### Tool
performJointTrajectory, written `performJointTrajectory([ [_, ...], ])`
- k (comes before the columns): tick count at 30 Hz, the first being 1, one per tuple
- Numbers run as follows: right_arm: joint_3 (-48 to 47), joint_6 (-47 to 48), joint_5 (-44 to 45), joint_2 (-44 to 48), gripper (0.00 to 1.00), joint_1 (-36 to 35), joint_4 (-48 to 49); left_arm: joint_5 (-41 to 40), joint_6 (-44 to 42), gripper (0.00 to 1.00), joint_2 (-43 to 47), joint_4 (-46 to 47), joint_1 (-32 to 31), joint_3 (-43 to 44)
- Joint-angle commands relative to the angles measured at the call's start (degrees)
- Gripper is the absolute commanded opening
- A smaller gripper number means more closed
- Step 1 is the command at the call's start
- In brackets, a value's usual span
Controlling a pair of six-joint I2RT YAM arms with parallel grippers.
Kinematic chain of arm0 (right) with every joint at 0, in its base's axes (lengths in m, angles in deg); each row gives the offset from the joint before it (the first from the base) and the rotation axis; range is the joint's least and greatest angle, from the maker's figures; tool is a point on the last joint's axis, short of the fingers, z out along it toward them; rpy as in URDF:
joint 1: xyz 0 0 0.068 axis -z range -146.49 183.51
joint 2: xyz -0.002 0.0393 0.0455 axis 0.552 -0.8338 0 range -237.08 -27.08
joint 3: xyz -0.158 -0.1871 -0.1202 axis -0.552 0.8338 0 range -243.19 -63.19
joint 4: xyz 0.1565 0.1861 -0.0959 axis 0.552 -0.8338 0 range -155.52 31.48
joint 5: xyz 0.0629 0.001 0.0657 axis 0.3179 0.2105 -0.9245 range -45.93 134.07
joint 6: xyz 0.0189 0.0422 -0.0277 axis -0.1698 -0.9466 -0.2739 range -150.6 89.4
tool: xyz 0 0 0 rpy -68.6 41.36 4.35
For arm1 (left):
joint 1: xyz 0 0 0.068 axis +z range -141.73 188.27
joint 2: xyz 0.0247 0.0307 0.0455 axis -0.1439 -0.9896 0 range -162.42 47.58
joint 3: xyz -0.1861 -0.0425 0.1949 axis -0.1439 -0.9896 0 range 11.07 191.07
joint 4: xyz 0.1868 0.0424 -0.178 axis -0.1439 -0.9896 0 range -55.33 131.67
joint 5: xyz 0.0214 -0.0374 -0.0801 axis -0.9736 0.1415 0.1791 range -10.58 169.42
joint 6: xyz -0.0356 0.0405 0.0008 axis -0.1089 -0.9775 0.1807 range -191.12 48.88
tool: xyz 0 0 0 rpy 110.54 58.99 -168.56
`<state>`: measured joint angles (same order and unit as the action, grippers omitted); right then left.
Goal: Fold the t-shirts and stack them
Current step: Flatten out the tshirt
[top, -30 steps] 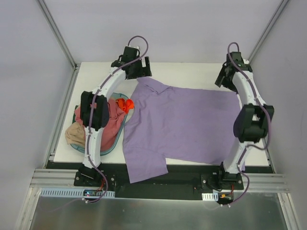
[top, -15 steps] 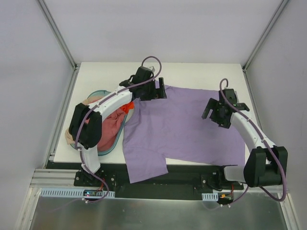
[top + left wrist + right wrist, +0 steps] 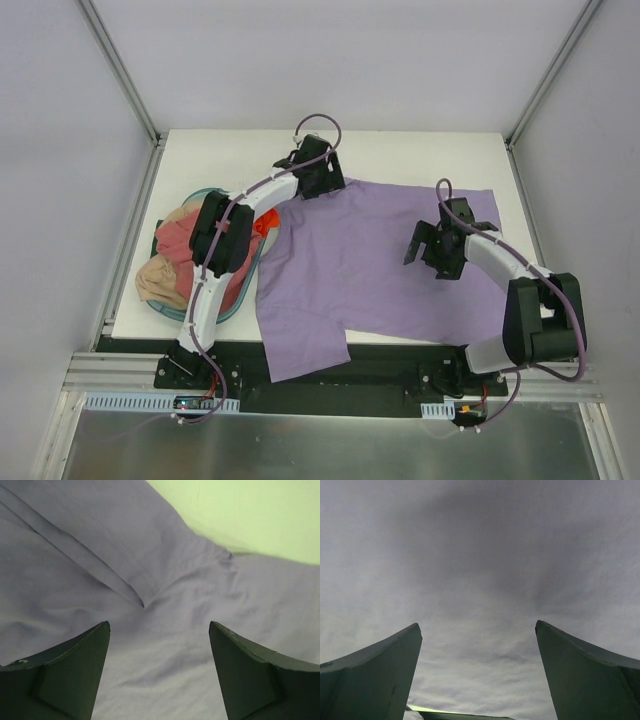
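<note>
A lavender-purple t-shirt lies spread flat on the white table, its near left part hanging over the front edge. My left gripper hovers open over the shirt's far left corner, where a sleeve fold shows; nothing is between its fingers. Over the shirt's right half my right gripper is also open, with only purple cloth under it. A dusty pink-red t-shirt and a tan-beige t-shirt lie crumpled in the basket.
The teal oval basket stands at the table's left edge, with an orange-red object at its right rim. Bare white table runs behind the shirt. Grey walls enclose the table on three sides.
Both arms moved nearer. The left gripper came right onto the shirt's far left corner and narrowed slightly; the right gripper moved nearer and left over the shirt's right half.
</note>
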<state>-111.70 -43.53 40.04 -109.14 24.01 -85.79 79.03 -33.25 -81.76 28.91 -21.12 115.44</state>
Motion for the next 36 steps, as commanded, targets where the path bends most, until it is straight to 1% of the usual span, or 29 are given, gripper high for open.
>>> performJointTrajectory([
  [1,1.5,0.0,-1.7,-0.7,0.99,-0.8,1.3,-4.5,6.1,0.77,-1.4,1.0,1.3,3.6],
  [4,1.5,0.5,-0.7,-0.6,0.99,-0.7,0.6,-3.7,8.5,0.75,-2.7,0.6,2.0,4.3],
  [5,1.5,0.7,-0.6,-0.6,0.99,-0.7,0.3,-3.6,9.4,0.73,-2.8,0.7,2.3,4.4],
  [10,1.3,0.7,-0.4,0.8,0.99,-0.7,0.2,-3.9,16.6,0.69,-5.0,0.1,3.2,6.3],
  [12,1.4,0.7,-0.3,1.3,0.99,-0.7,0.3,-4.0,19.9,0.65,-7.3,0.0,3.1,8.2],
  [15,1.6,0.9,0.3,2.1,0.99,-0.8,-0.1,-4.7,21.5,0.59,-10.3,-0.1,3.1,11.5],
  [19,1.6,1.2,1.0,2.7,0.99,-0.8,-0.6,-7.2,23.3,0.54,-11.4,-0.3,3.5,12.6],
  [22,1.5,1.2,1.4,2.7,0.99,-0.8,-0.5,-7.3,23.3,0.46,-12.0,-0.2,3.5,14.9],
  [25,1.3,1.2,1.6,1.9,0.99,-0.7,-0.3,-7.4,23.9,0.32,-12.5,0.0,3.5,17.0],
  [27,1.3,1.4,1.7,1.3,0.99,-0.7,-0.4,-7.5,23.9,0.25,-13.1,0.7,3.5,18.5],
  [30,1.1,1.7,2.3,0.4,0.99,-0.7,-0.5,-8.3,23.2,0.25,-15.8,1.3,3.5,22.7],
  [31,0.9,1.8,2.4,0.0,0.99,-0.7,-0.6,-8.4,23.1,0.22,-16.8,1.4,3.5,24.5],
  [32,0.8,1.9,2.5,-0.3,0.99,-0.7,-0.6,-8.3,23.3,0.17,-17.9,1.4,3.7,25.7],
  [33,0.7,2.0,2.4,-0.6,0.99,-0.7,-0.2,-8.4,24.3,0.10,-18.6,1.7,3.8,26.7],
  [34,0.4,2.0,2.3,-1.0,0.99,-0.7,-0.4,-8.3,25.1,0.00,-19.2,3.1,3.9,26.9],
  [36,-0.3,2.4,2.3,-1.8,0.99,-0.7,-0.4,-8.3,25.2,0.00,-20.4,7.2,4.0,27.3],
])
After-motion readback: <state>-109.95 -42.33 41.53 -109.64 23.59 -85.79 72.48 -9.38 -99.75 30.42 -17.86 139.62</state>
